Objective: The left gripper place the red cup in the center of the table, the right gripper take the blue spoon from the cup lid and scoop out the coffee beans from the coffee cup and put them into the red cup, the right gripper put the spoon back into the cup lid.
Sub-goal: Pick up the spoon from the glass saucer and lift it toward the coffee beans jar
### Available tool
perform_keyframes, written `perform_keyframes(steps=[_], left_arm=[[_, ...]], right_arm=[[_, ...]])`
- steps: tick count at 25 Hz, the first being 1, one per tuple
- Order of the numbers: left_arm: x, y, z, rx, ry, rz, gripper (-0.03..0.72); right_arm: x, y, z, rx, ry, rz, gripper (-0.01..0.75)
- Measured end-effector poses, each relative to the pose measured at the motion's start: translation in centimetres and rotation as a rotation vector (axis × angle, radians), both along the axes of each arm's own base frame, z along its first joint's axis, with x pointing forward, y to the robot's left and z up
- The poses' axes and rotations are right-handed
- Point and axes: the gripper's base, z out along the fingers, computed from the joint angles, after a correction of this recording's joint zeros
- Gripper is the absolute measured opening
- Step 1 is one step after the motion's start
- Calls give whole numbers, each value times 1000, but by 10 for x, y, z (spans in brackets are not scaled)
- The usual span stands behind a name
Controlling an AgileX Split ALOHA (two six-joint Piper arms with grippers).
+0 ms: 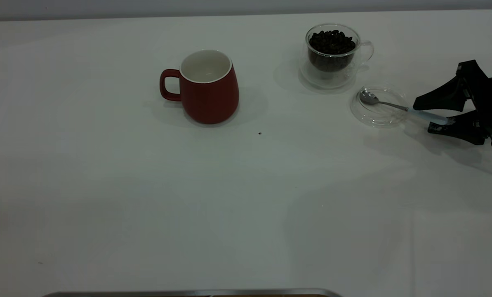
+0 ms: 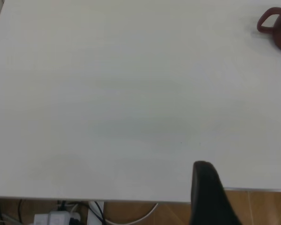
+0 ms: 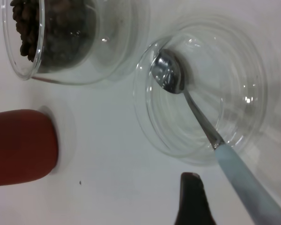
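The red cup [image 1: 208, 88] stands upright near the table's [image 1: 105, 185] middle with its handle pointing left; its handle also shows in the left wrist view as the red cup [image 2: 277, 26]. The coffee cup [image 1: 332, 53], full of coffee beans [image 1: 331, 41], stands at the back right. In front of it lies the cup lid [image 1: 380, 106] with the blue spoon [image 1: 394, 106] resting in it, bowl inside and handle sticking out to the right. My right gripper [image 1: 422, 115] is open, its jaws on either side of the spoon's handle end. My left gripper [image 2: 246, 178] is open over the table's edge, far from the red cup.
A tiny dark speck [image 1: 260, 133] lies on the table in front and to the right of the red cup. A metal edge [image 1: 188, 293] runs along the near side. In the left wrist view, cables and a power strip [image 2: 56, 216] lie below the table's edge.
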Motion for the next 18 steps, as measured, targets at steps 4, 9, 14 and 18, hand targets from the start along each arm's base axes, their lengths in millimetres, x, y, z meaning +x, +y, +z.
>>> perform_keyframes(steps=[4, 9, 14, 18], left_arm=[[0, 0, 0, 0, 0, 0, 467], [0, 0, 0, 0, 0, 0, 467], [0, 0, 0, 0, 0, 0, 467], [0, 0, 0, 0, 0, 0, 467]], right_arm=[[0, 2, 1, 23, -12, 9, 548], [-2, 3, 1, 23, -6, 37, 540], [-2, 3, 1, 24, -3, 43, 538], [-2, 4, 1, 25, -2, 43, 511]])
